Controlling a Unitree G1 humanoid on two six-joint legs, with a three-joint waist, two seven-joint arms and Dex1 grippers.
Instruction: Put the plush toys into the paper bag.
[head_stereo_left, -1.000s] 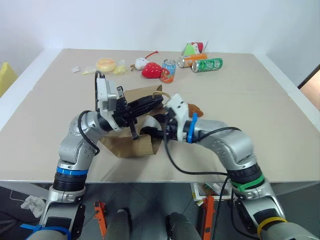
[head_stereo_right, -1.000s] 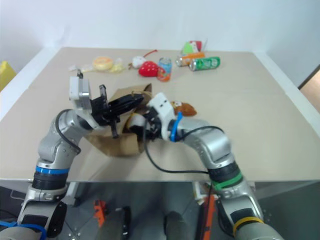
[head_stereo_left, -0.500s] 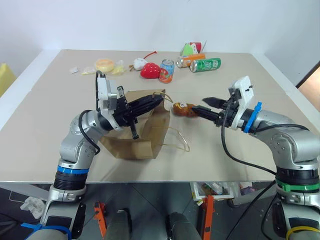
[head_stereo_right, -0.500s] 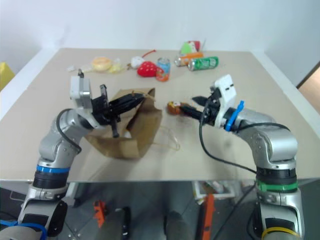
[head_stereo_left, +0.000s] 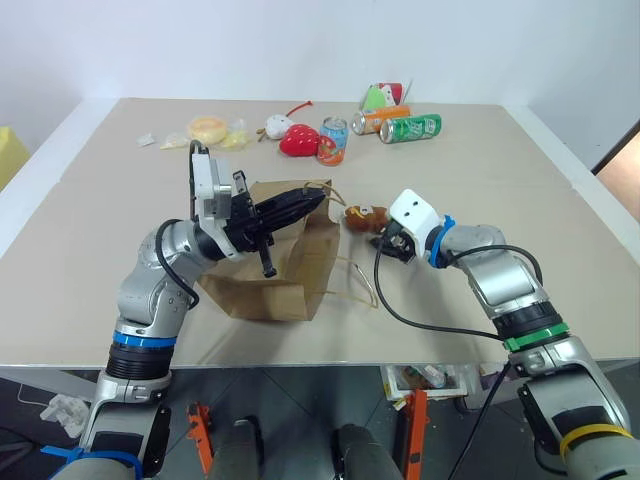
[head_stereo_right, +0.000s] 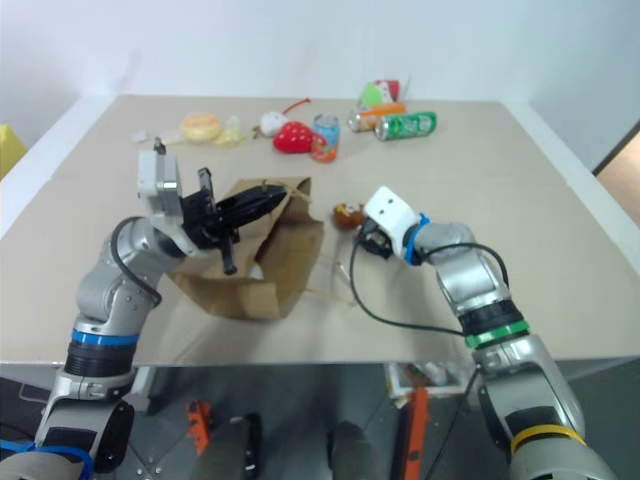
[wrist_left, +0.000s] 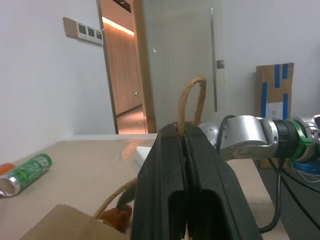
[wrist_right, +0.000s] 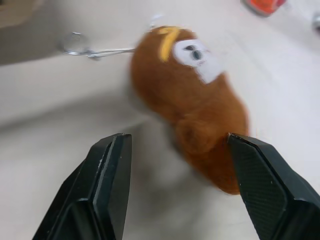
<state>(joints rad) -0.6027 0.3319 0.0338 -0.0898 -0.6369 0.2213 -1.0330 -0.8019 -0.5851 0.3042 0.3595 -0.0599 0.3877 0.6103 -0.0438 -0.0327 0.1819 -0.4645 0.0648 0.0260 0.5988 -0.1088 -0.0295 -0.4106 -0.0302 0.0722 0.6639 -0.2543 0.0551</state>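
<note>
The brown paper bag (head_stereo_left: 262, 272) lies on the table with its mouth held up. My left gripper (head_stereo_left: 303, 201) is shut on one of the bag's cord handles (wrist_left: 189, 106). The other handle (head_stereo_left: 362, 282) lies loose on the table. A brown plush toy (head_stereo_left: 361, 215) with a white face patch lies just right of the bag's mouth. My right gripper (wrist_right: 177, 139) is open and low over the table. The brown plush toy (wrist_right: 192, 100) sits just ahead of its fingers (wrist_right: 110, 165), which do not touch it.
At the far side stand a red strawberry plush (head_stereo_left: 299, 141), a small white toy with a red cord (head_stereo_left: 281, 127), a blue-orange can (head_stereo_left: 336, 141), a green can (head_stereo_left: 411, 128), an orange can (head_stereo_left: 378, 119) and a yellow round item (head_stereo_left: 209, 128). The table's front edge (head_stereo_left: 330, 360) is near.
My right gripper came out of the bag's mouth, swung out to the right, then returned low beside the brown plush toy. The left gripper kept still on the handle.
</note>
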